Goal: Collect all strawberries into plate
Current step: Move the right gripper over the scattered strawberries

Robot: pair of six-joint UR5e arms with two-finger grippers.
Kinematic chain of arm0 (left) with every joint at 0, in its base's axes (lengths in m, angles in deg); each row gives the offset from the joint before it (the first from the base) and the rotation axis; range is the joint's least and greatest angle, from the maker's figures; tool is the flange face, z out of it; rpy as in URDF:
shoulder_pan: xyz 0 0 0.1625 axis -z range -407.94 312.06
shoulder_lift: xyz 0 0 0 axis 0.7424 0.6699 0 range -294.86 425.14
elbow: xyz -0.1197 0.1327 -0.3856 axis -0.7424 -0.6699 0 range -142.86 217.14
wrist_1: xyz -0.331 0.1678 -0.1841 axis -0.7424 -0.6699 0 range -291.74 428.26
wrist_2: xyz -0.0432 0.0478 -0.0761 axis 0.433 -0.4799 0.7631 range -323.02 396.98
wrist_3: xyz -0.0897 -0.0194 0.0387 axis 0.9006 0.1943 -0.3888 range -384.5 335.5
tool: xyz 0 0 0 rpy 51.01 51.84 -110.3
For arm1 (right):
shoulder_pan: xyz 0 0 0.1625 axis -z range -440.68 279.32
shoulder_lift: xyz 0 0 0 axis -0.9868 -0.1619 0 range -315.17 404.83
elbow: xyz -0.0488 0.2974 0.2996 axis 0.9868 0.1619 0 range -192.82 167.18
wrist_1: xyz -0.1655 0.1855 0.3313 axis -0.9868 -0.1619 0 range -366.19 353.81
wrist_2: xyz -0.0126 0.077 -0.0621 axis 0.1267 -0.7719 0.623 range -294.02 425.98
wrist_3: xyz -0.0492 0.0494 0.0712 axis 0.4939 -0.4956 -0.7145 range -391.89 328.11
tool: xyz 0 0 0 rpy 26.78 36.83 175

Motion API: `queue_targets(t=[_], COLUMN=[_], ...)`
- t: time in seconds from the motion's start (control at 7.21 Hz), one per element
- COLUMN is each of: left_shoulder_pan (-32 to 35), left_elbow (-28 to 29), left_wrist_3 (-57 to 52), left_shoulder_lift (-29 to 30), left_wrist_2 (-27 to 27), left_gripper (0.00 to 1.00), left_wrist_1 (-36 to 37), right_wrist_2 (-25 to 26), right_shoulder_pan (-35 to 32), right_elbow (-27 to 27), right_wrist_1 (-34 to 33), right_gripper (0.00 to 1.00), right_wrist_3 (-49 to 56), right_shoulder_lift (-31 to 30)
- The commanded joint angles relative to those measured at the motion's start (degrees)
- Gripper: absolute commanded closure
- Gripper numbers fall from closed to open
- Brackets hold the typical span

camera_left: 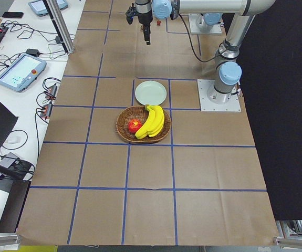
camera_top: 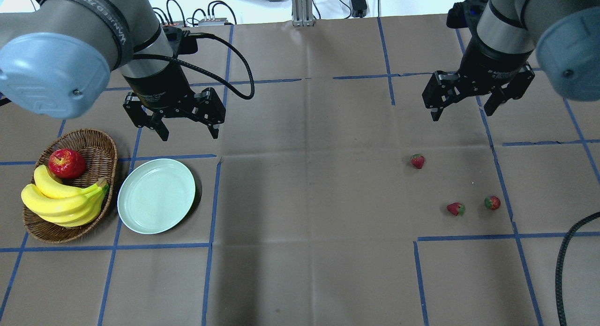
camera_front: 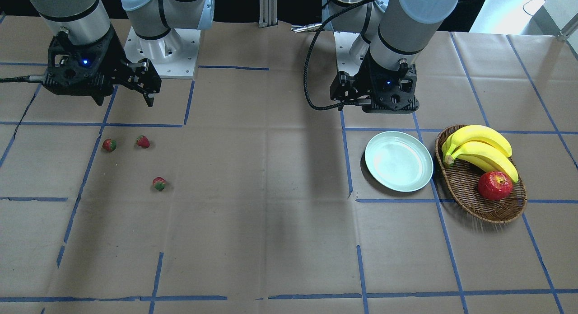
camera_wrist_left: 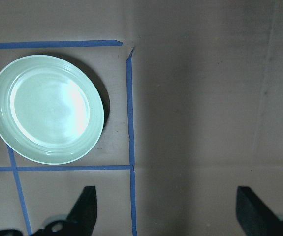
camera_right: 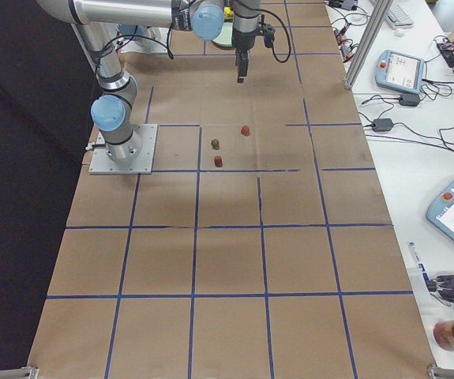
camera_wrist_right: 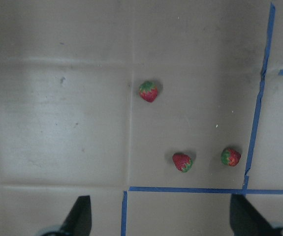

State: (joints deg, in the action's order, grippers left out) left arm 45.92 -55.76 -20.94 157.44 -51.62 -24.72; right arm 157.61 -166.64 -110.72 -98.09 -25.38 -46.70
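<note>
Three small red strawberries lie on the brown paper on my right side: one point(camera_top: 417, 161) toward the table's middle, two point(camera_top: 455, 208) point(camera_top: 492, 203) nearer me. They also show in the right wrist view point(camera_wrist_right: 148, 91) point(camera_wrist_right: 182, 162) point(camera_wrist_right: 230, 157) and the front view point(camera_front: 159, 183) point(camera_front: 142, 141) point(camera_front: 109, 145). The mint-green plate point(camera_top: 156, 196) is empty on my left side, also in the left wrist view point(camera_wrist_left: 47, 108). My right gripper point(camera_top: 461, 109) is open, above the table behind the berries. My left gripper point(camera_top: 190, 132) is open, above the table just behind the plate.
An oval wicker basket point(camera_top: 101, 147) stands left of the plate, with a bunch of bananas point(camera_top: 63, 201) and a red apple point(camera_top: 67, 163) in it. Blue tape lines cross the paper. A black cable point(camera_top: 565, 255) hangs at the right edge.
</note>
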Motion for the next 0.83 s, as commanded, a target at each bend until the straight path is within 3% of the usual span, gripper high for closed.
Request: queue_targets(t=[0.0, 0.28, 0.69], left_shoulder_pan=[0.10, 0.10, 0.01], left_elbow=[0.00, -0.09, -0.09], left_wrist_3=[0.04, 0.22, 0.22], left_shoulder_lift=[-0.11, -0.28, -0.46], left_wrist_2=[0.01, 0.01, 0.01], left_gripper=[0.00, 0.00, 0.00], left_wrist_1=[-0.01, -0.01, -0.01], right_wrist_2=[-0.23, -0.23, -0.40], right_shoulder_pan=[1.15, 0.97, 0.70], right_elbow=[-11.99, -21.67, -22.42], right_wrist_1=[-11.99, -25.27, -38.40], right_gripper=[0.00, 0.00, 0.00], right_wrist_3=[-0.18, -1.49, -3.08], right_shoulder_lift=[-0.14, 2.39, 11.88])
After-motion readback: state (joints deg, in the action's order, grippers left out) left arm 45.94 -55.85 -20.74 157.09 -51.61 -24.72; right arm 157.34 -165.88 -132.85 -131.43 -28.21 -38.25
